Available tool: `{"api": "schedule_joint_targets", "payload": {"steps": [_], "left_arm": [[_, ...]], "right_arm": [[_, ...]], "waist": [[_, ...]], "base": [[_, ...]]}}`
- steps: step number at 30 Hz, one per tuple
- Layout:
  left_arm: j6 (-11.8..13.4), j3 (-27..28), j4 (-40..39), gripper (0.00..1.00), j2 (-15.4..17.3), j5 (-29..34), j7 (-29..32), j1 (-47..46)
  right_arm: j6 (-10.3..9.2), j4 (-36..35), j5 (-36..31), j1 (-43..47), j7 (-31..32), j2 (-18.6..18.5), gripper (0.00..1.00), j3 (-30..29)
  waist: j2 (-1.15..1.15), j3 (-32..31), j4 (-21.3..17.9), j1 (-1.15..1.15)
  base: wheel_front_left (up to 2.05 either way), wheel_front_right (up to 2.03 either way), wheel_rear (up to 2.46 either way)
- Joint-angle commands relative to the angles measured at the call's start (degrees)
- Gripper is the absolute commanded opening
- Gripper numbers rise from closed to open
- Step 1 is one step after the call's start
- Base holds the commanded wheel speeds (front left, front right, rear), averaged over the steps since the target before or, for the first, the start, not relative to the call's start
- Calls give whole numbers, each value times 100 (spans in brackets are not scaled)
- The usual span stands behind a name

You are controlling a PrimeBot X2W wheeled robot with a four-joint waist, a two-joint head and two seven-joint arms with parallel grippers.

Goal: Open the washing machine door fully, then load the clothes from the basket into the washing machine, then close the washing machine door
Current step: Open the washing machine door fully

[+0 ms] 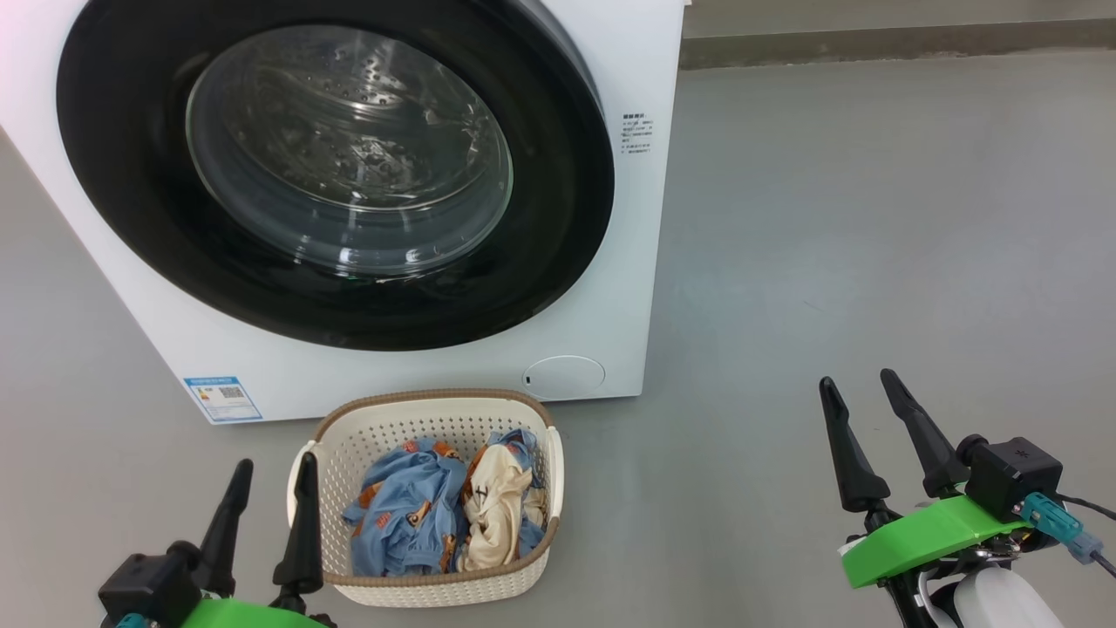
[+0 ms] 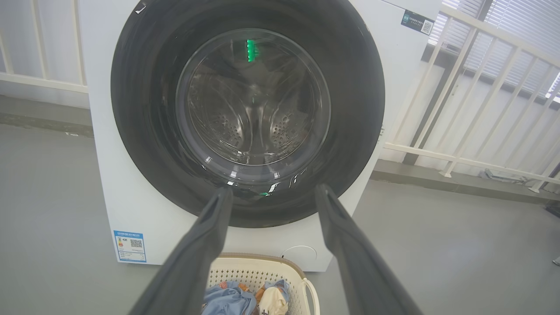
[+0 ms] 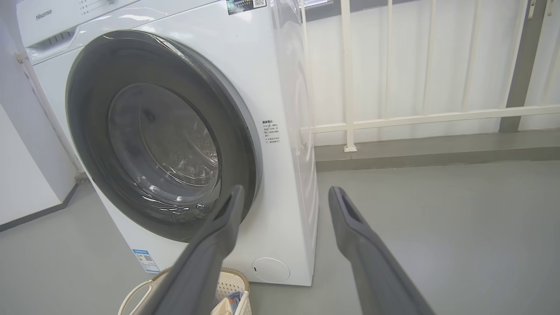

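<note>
The white washing machine (image 1: pixel 628 288) stands ahead with its round glossy black door (image 1: pixel 131 174) shut flat against the front; the steel drum shows through the glass. On the floor before it sits the cream perforated basket (image 1: pixel 392 432) holding light blue and cream clothes (image 1: pixel 418 515). My left gripper (image 1: pixel 275 467) hovers open just left of the basket's rim. Well to the right over bare floor, my right gripper (image 1: pixel 859 384) is open and holds nothing. The left wrist view faces the door (image 2: pixel 140 109) head-on above the basket (image 2: pixel 258 271).
Grey floor (image 1: pixel 872 218) stretches to the right of the machine. A white railing (image 3: pixel 393 118) and a low kerb run behind it. A blue label sticker (image 1: pixel 222 399) and a round lower flap (image 1: pixel 565 377) mark the machine's front.
</note>
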Motion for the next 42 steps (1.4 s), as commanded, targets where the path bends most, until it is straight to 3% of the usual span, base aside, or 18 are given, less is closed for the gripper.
{"api": "schedule_joint_targets", "payload": {"steps": [1,22,33,35,36,38,41,42], "left_arm": [[-13,187,-95,100,94,-19,-38,-254],[-13,164,-130,100,101,-24,-38,-232],[-13,62,-295,100,153,-205,-38,-285],[-13,27,-308,100,181,-225,-38,-316],[-13,7,-314,100,200,-232,-38,-334],[-13,-22,-333,100,240,-248,-38,-379],[-13,-60,-376,100,288,-284,-38,-447],[-13,-56,-394,100,306,-286,-38,-465]], "right_arm": [[32,-108,35,-228,-70,-42,100,104],[32,90,61,-197,-70,-31,100,69],[32,330,170,-622,-70,-240,100,96],[32,368,234,-746,-70,-272,85,75],[32,386,265,-808,-70,-292,69,60],[32,422,339,-932,-70,-334,45,25],[32,491,501,-1119,-70,-389,18,-7],[32,519,565,-1190,-70,-414,0,-5]], "waist": [[0,-1,5,0],[0,80,68,0],[0,329,148,0],[0,401,185,0],[0,437,208,0],[0,511,260,0],[0,632,340,0],[0,674,362,0]], "base": [[0,0,0],[0,0,0],[0,0,0],[0,0,0],[0,0,0],[0,0,0],[0,0,0],[0,0,0]]}}
